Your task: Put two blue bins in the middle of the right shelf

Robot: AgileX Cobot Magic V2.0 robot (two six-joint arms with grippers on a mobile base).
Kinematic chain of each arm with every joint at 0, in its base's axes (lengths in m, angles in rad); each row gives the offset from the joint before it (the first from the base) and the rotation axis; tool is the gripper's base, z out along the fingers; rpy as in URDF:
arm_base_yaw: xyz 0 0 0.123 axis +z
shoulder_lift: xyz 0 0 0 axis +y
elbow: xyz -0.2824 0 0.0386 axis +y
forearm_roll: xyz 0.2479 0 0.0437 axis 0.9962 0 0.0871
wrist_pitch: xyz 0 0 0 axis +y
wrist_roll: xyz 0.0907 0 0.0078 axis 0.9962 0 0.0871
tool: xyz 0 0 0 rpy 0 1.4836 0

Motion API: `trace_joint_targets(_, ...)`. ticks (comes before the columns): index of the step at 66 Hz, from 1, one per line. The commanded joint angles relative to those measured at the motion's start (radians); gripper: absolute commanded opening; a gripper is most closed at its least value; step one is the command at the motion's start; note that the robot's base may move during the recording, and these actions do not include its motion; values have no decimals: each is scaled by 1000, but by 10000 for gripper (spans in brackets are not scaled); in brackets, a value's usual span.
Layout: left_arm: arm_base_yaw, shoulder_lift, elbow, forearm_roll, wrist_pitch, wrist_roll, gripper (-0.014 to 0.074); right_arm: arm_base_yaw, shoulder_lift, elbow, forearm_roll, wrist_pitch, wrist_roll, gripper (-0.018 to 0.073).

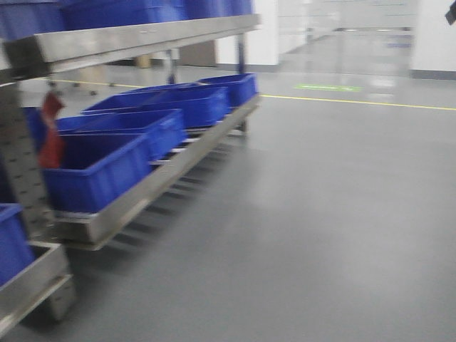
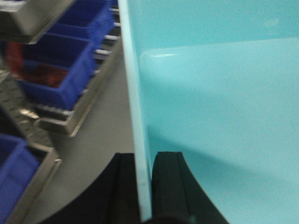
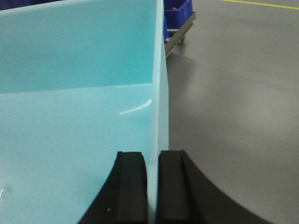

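Note:
A light blue bin (image 2: pixel 219 102) hangs between my two grippers above the grey floor. My left gripper (image 2: pixel 142 156) is shut on its left wall, one black finger on each side. On the opposite wall of the same bin (image 3: pixel 70 121), my right gripper (image 3: pixel 153 154) is shut in the same way. The bin's inside looks empty in both wrist views. The front view shows neither gripper nor the held bin. Dark blue bins (image 1: pixel 96 167) stand in a row on a metal shelf (image 1: pixel 142 189) to my left.
The shelf's upper level (image 1: pixel 135 39) holds more dark blue bins. A red object (image 1: pixel 51 132) sits in the nearest lower bin. Another dark blue bin (image 1: pixel 13 242) sits lower at far left. Grey floor (image 1: pixel 320 214) stretches to the right, crossed by a yellow line (image 1: pixel 356 102).

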Motion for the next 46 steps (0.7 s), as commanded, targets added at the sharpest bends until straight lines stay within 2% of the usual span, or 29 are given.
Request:
trace_joint_targets(1,-7,-5,-7,-3,-38,11,-111,5,-14,-6,17,-75,-10,-159)
trace_joint_targets(46,-7,-1,-7,-3,-40,11,-111,5,-14,-6,17,-75,-10,-159)
